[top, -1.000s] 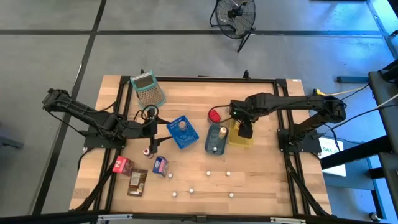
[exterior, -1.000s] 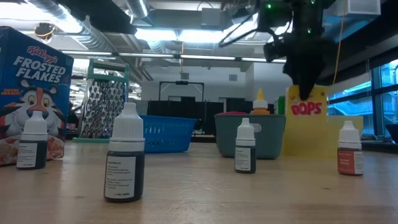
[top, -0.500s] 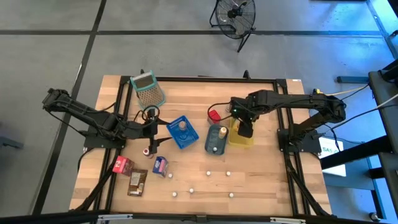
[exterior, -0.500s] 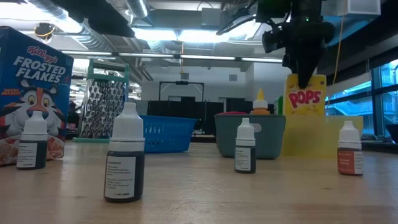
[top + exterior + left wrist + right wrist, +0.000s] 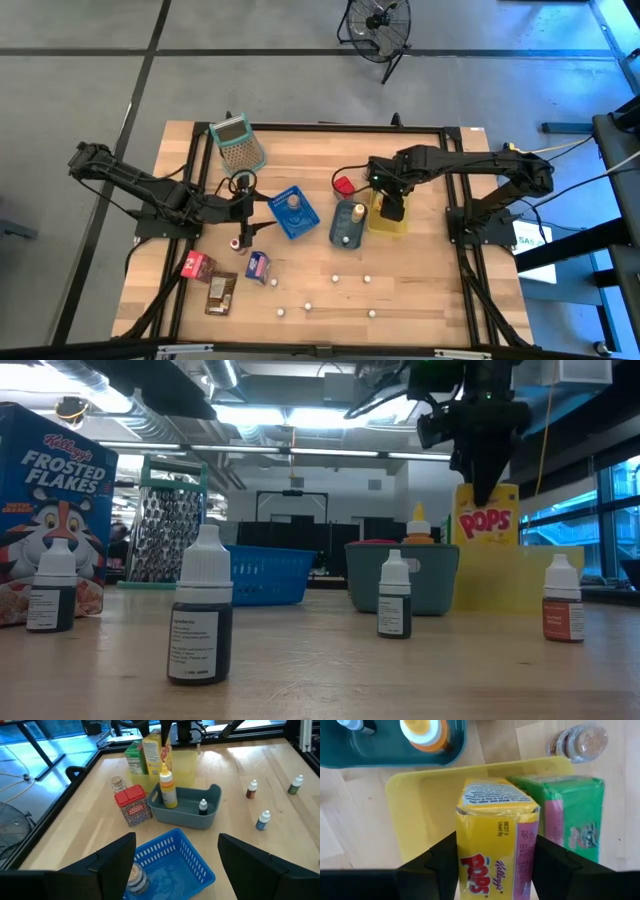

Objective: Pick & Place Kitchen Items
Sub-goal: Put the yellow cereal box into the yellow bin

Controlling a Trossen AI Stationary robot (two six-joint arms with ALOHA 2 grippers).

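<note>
Your right hand [image 5: 492,855] is grasping the yellow Pops box [image 5: 495,840], with one finger on each side of it. It holds the box upright over the yellow tray [image 5: 376,224], right of the middle in the high view. A green box [image 5: 565,815] already stands in this tray, just beside the Pops box, so I judge you are placing the cereal box next to it and have not yet let go.

Your left hand [image 5: 175,865] is released, with the fingers wide apart and nothing between them. It waits over the blue basket [image 5: 175,860], left of centre in the high view, where a small jar [image 5: 134,879] already lies.

Some sorting looks finished. The teal tray [image 5: 210,800] in the middle holds an orange-capped bottle [image 5: 167,790] and a little dropper bottle [image 5: 202,807].

Much is still left on the tabletop [image 5: 420,290]: a red tin [image 5: 132,806] and a glass jar [image 5: 118,784] near the trays, several packets [image 5: 222,290] in the lower left of the high view, the Frosted Flakes box [image 5: 50,510] and small dropper bottles [image 5: 200,610] scattered along the lower part.

The writing you can read is "Pops" and "Kellogg's" on the yellow box, and "Kellogg's Frosted Flakes" on the blue box at the left of the low view. The bottle labels are too small to read.
</note>
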